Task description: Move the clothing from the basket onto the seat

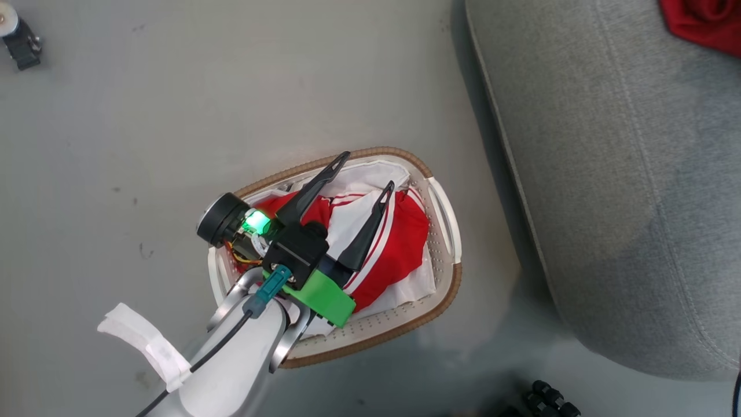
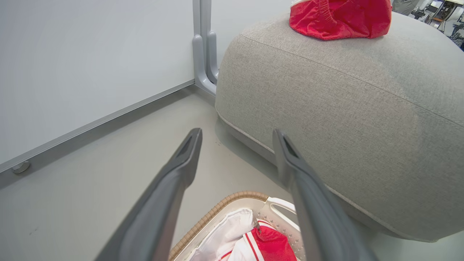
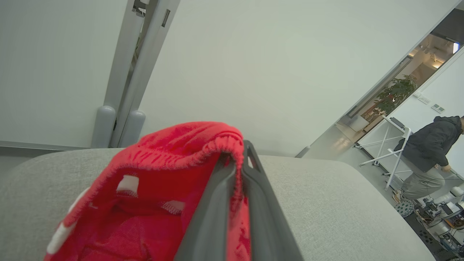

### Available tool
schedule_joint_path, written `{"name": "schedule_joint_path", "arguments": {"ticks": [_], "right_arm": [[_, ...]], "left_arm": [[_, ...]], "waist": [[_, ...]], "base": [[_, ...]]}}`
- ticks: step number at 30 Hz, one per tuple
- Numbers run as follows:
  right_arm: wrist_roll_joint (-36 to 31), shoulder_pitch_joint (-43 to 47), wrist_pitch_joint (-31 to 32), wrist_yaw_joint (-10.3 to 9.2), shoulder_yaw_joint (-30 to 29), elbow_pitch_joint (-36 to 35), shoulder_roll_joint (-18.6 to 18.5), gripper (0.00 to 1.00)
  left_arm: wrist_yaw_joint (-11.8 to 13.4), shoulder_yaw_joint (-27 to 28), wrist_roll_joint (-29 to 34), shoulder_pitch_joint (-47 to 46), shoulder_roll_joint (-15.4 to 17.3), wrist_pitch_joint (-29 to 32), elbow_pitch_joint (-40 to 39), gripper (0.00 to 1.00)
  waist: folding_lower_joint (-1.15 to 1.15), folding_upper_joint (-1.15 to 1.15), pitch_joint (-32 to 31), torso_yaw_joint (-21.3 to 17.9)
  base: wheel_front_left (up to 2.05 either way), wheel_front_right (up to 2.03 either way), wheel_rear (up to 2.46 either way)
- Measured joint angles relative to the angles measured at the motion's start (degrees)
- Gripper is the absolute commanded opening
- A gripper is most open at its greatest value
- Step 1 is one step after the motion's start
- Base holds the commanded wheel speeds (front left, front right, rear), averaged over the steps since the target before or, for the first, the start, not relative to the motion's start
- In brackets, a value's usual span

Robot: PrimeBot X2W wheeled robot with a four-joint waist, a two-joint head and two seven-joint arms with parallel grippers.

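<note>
Head view: the left gripper (image 1: 369, 169) hangs over the basket (image 1: 393, 318), fingers spread wide and holding nothing. Beneath it the clothing (image 1: 405, 231), red with white stripes, lies heaped in the basket. The basket stands on the grey floor (image 1: 173, 116), just left of the seat (image 1: 625, 174). At the seat's far right corner lies a red garment (image 1: 700, 23).

The left wrist view looks past the left gripper's (image 2: 237, 131) parted fingers. It shows the seat's (image 2: 344, 108) rounded side and stitched seam, with the garment (image 2: 337, 16) resting on top. It also shows a white cloth (image 2: 232, 226) beside the red in the basket (image 2: 214, 214), and a pale wall (image 2: 90, 54) with a grey post at the far side.

The right wrist view adds the right gripper (image 3: 241, 152), clenched on the garment's (image 3: 156, 174) gathered hem above the seat (image 3: 326, 203). Far right, a doorway opens onto a plant (image 3: 395, 94) and a person (image 3: 427, 152) in a dark jacket.
</note>
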Motion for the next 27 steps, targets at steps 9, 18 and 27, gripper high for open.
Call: {"name": "schedule_joint_path", "arguments": {"ticks": [9, 18, 27], "right_arm": [[-0.9, 5.5, 0.0, 0.00, 0.1, 2.6, 3.9, 0.00], [0.5, 7.4, 0.0, 0.00, 4.2, 2.7, 4.2, 1.00], [3.8, 10.3, 0.0, 0.00, 11.8, 1.4, 4.7, 1.00]], "left_arm": [[0.0, -0.9, 0.0, -0.3, -0.5, 0.0, 1.1, 1.00], [-0.1, -0.4, -0.7, 0.2, -1.3, 0.0, 1.5, 1.00], [0.3, 3.9, -2.6, 3.8, -2.6, 0.0, 0.9, 1.00]], "waist": [[0.00, 0.00, 0.1, 0.7], [-0.01, 0.00, -3.6, 0.2], [-0.01, 0.00, -10.3, 0.4]], "base": [[0.00, 0.00, 0.00], [0.00, 0.00, 0.00], [0.00, 0.00, 0.00]]}}
